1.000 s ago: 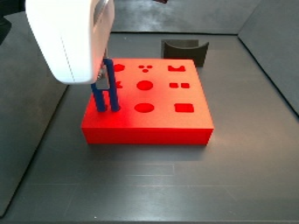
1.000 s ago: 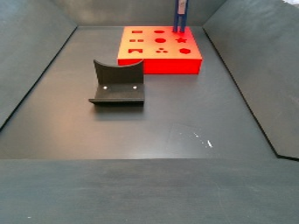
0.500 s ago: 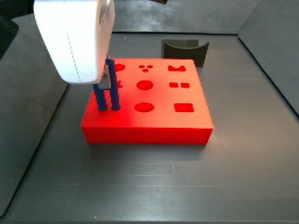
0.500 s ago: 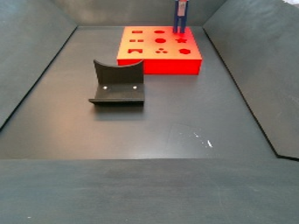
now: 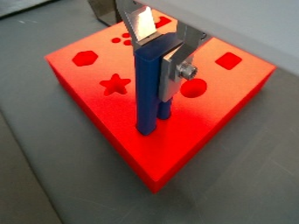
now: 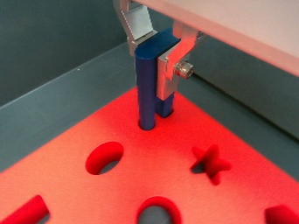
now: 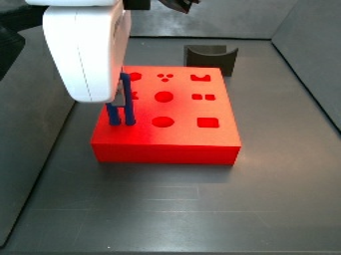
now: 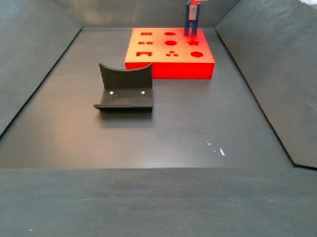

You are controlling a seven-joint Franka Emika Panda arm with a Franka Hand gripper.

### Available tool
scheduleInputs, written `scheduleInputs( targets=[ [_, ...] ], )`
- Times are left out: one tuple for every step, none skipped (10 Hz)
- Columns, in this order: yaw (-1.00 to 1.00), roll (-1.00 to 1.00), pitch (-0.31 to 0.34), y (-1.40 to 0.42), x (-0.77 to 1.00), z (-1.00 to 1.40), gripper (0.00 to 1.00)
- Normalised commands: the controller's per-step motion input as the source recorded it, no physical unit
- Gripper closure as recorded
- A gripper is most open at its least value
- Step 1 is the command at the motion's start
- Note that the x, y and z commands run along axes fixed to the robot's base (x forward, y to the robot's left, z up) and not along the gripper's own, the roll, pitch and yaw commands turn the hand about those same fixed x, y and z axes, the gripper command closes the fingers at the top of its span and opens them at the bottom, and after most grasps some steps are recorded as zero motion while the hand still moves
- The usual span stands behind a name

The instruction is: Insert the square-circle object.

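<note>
The square-circle object (image 5: pixel 149 87) is a small dark-blue piece with two slim parallel prongs. It stands upright with its prong tips in holes at a corner of the red block (image 5: pixel 111 66). It also shows in a wrist view (image 6: pixel 145 87) and in both side views (image 7: pixel 123 104) (image 8: pixel 192 20). My gripper (image 5: pixel 156 42) is above the block, shut on the top of the blue piece; it also shows in a wrist view (image 6: pixel 158 48). In a side view the gripper's white housing (image 7: pixel 83 50) hides the piece's top.
The red block (image 7: pixel 167 125) with several shaped holes sits on the dark floor, also in a side view (image 8: pixel 168 51). The dark grey curved block (image 8: pixel 124 88) stands apart from it, also seen in a side view (image 7: pixel 209 57). Grey walls enclose the floor.
The gripper housing has shifted slightly in the side view. The blue piece stays in the red block's corner holes with little visible movement.
</note>
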Motion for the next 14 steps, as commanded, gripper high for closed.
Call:
scheduleInputs(
  targets=[
    [-0.39, 0.00, -0.156, -0.07, 0.15, -0.58, 1.00],
    [-0.35, 0.00, -0.123, 0.00, 0.05, -0.59, 1.00],
    [-0.25, 0.09, -0.106, 0.00, 0.00, -0.72, 1.00],
    [-0.11, 0.18, -0.111, 0.00, -0.06, -0.78, 1.00],
    [0.00, 0.20, -0.114, 0.00, 0.00, -0.86, 1.00],
    [0.13, 0.21, -0.109, 0.00, 0.00, -0.84, 1.00],
    [0.19, 0.20, -0.111, 0.00, 0.00, -0.84, 1.00],
    [0.25, 0.18, -0.120, 0.00, 0.00, -0.85, 1.00],
    [0.22, 0.17, -0.114, -0.04, 0.00, -0.87, 1.00],
    [0.10, 0.14, -0.101, -0.15, 0.02, -0.93, 1.00],
    [0.00, 0.05, -0.107, -0.19, 0.03, -1.00, 1.00],
    [0.00, 0.00, -0.123, -0.21, 0.07, -1.00, 1.00],
    [-0.04, -0.04, -0.179, -0.15, 0.05, -0.89, 1.00],
    [-0.05, -0.11, -0.183, -0.06, 0.02, -0.77, 1.00]
  ],
)
